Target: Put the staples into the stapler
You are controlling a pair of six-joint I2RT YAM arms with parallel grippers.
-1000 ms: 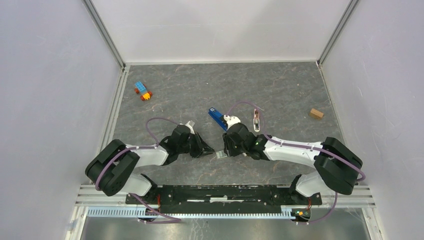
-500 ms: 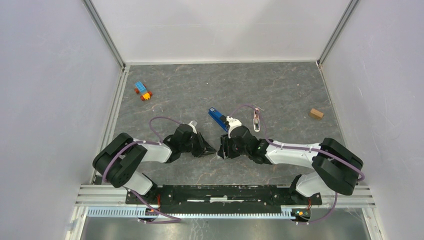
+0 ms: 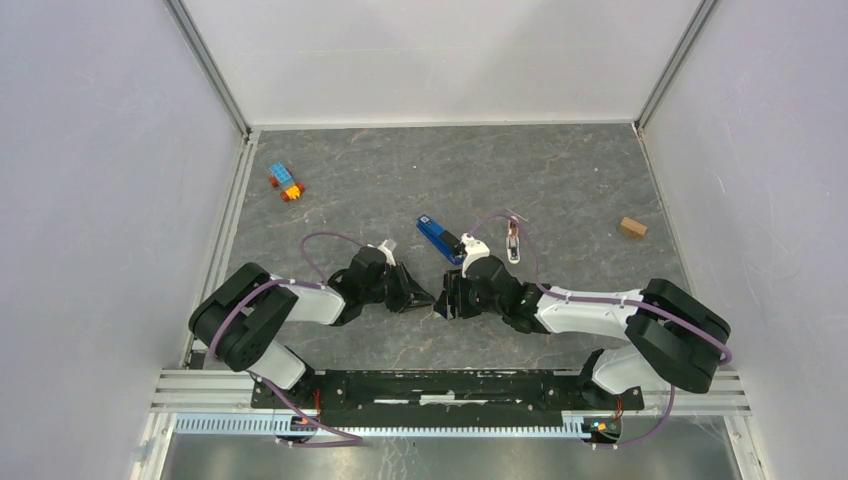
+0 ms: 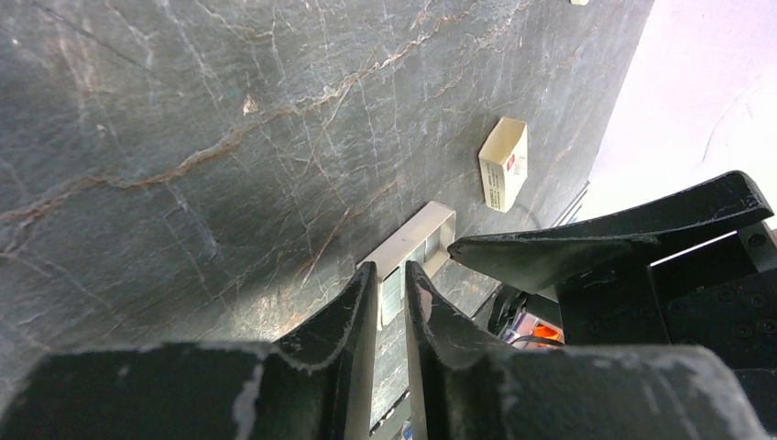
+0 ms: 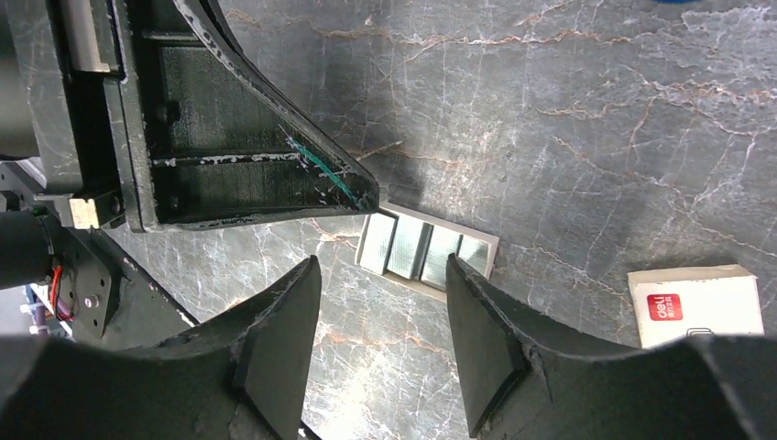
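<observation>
The stapler [image 3: 438, 238], slim and blue with a black end, lies on the table just beyond both grippers, and neither touches it. The staples [image 5: 426, 249] are silvery strips side by side in a shallow white tray [image 4: 431, 227]. My left gripper [image 4: 391, 268] is at the tray's end. Its fingers are nearly together, but not yet pinching the end strip [image 4: 392, 295], which still lies in the tray. My right gripper [image 5: 383, 266] hangs open just short of the tray with nothing between its fingers. In the top view the two grippers [image 3: 425, 298] [image 3: 447, 300] meet tip to tip and hide the tray.
A small white box with a red label [image 5: 696, 307] lies beside the tray. A pink-and-white piece [image 3: 512, 243] lies right of the stapler. Toy bricks [image 3: 286, 183] sit at the far left and a tan block [image 3: 631, 227] at the far right.
My right gripper has opened wider. Both grippers have closed in over the tray, which showed between them a second ago and is now covered in the top view.
</observation>
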